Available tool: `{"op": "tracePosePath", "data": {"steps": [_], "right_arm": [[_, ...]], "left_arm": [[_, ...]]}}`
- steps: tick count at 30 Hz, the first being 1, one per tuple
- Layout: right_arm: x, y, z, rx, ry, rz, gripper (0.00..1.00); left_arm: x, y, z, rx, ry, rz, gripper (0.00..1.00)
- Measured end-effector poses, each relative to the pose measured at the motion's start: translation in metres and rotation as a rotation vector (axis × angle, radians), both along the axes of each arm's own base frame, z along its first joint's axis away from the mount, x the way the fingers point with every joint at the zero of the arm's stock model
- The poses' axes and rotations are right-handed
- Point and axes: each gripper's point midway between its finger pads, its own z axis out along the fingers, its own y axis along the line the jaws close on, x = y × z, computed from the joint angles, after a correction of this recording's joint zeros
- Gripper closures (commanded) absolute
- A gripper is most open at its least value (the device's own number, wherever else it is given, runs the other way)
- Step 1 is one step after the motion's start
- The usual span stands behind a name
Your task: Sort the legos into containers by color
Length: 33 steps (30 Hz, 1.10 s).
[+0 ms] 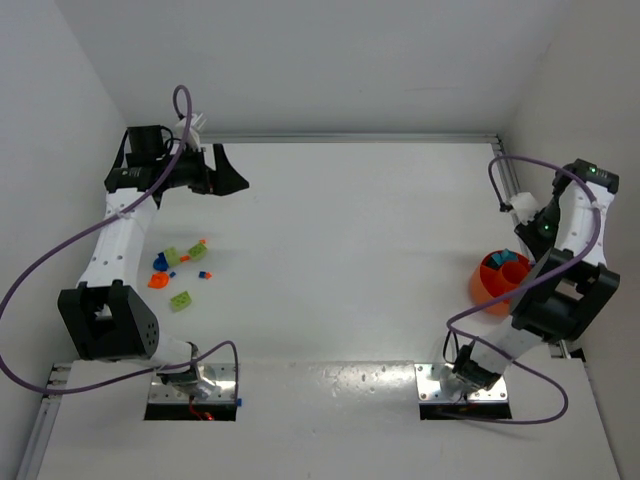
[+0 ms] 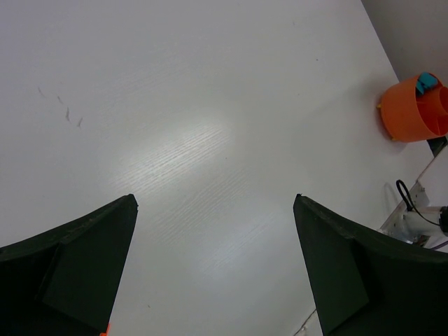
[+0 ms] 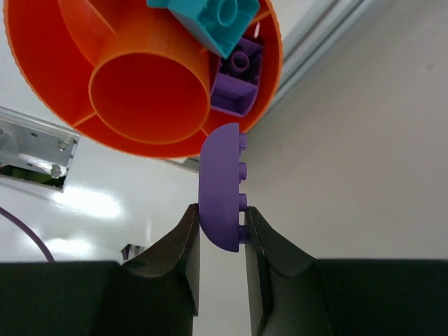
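The round orange bowl stands at the right edge of the table; it also shows in the right wrist view and far off in the left wrist view. A cyan brick and a purple brick lie in its ring compartments. My right gripper is shut on a curved purple brick, held just above the bowl's rim. My left gripper is open and empty at the far left, well beyond a loose pile of green, orange and blue bricks. Its fingers frame bare table.
A metal rail runs along the table's far edge, and white walls close in on the left, back and right. Mounting plates and purple cables sit at the near edge. The right arm's body hides part of the bowl.
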Motion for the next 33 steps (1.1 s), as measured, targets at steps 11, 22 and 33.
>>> {"op": "tracePosePath", "data": {"steps": [11,22,33], "right_arm": [[0.005,-0.003,-0.02,0.034,0.027,-0.007,0.95],[0.018,-0.008,-0.041,0.05,0.037,-0.006,0.88],[0.033,-0.004,-0.045,0.082,0.015,0.001,0.71]], "left_arm": [[0.001,-0.001,-0.002,0.008,0.004,0.006,0.0],[0.001,0.001,-0.007,0.014,0.015,0.015,0.0],[0.0,0.003,-0.014,0.024,0.034,0.029,0.0]]}}
